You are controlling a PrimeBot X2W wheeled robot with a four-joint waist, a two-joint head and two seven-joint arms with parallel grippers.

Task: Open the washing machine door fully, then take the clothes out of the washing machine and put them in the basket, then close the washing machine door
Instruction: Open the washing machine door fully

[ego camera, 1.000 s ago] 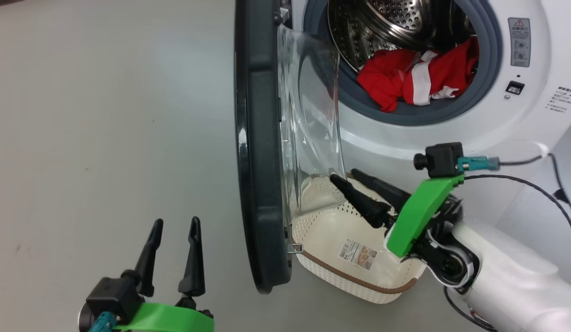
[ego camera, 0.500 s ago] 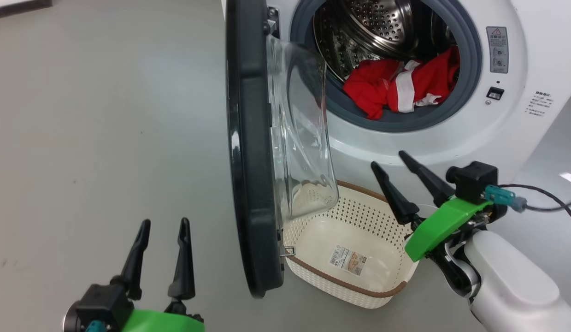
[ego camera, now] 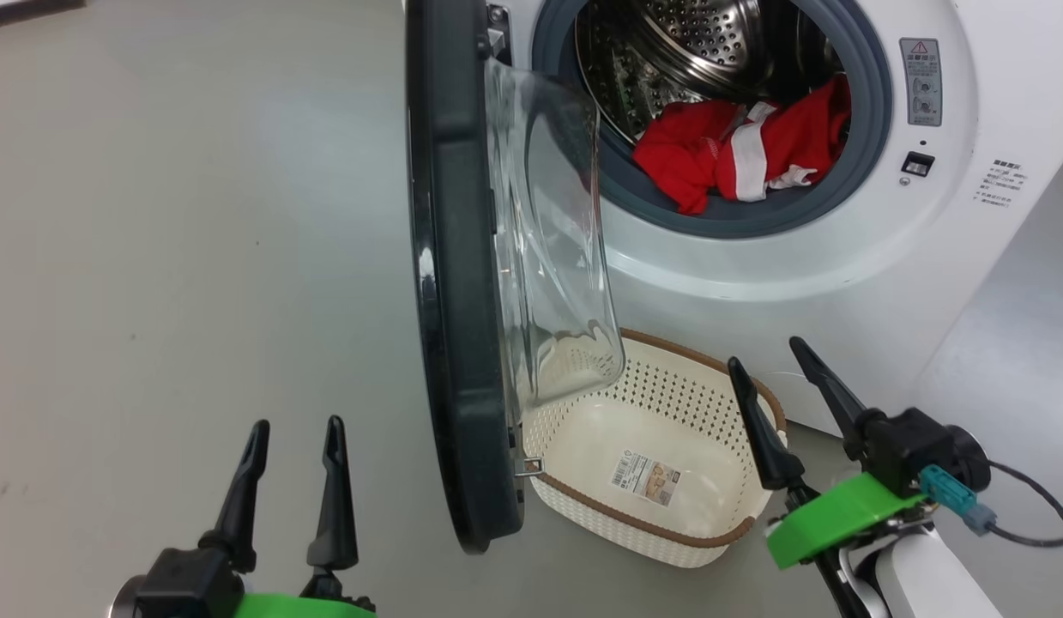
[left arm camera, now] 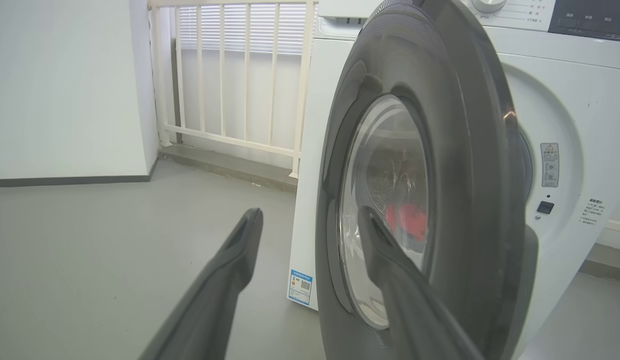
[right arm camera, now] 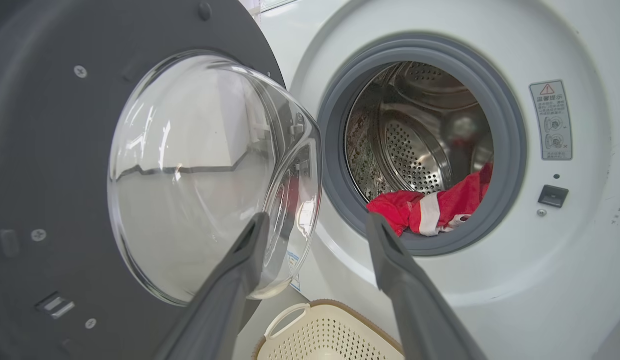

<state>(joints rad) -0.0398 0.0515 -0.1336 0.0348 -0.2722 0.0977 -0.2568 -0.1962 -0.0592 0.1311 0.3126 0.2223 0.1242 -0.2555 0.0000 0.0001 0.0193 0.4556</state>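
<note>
- The left fingers (ego camera: 335, 489) are spread apart and grasp nothing; they hang low over the bare grey floor (ego camera: 196, 215), left of the door.
- The right fingers (ego camera: 757, 425) are likewise released and empty, pointing up at the right end of the basket (ego camera: 617, 530).
- The basket sits on the floor just before the washing machine (ego camera: 840, 266), empty but for a sticker (ego camera: 647, 476).
- The washing machine door (ego camera: 449, 283) stands swung out, edge-on in the head view, between the left fingers and the drum mouth; its glass bowl (ego camera: 548, 240) overhangs the basket's left end.
- The clothes (ego camera: 737, 154) lie in the steel drum (ego camera: 703, 43), spilling onto the grey gasket (ego camera: 728, 225); nothing stands between them and the right fingers.
- The left wrist view gives the door's outer face, red showing through the glass, a blue label (left arm camera: 300, 287) low on the machine's side, and a white railing (left arm camera: 224, 75) behind.
- The right wrist view gives the door's inner face and the open drum.
- A second ago the right fingers reached over the basket's inside towards the glass bowl; now they have drawn back to its right rim. The head camera has shifted too; door and clothes lie as before.
</note>
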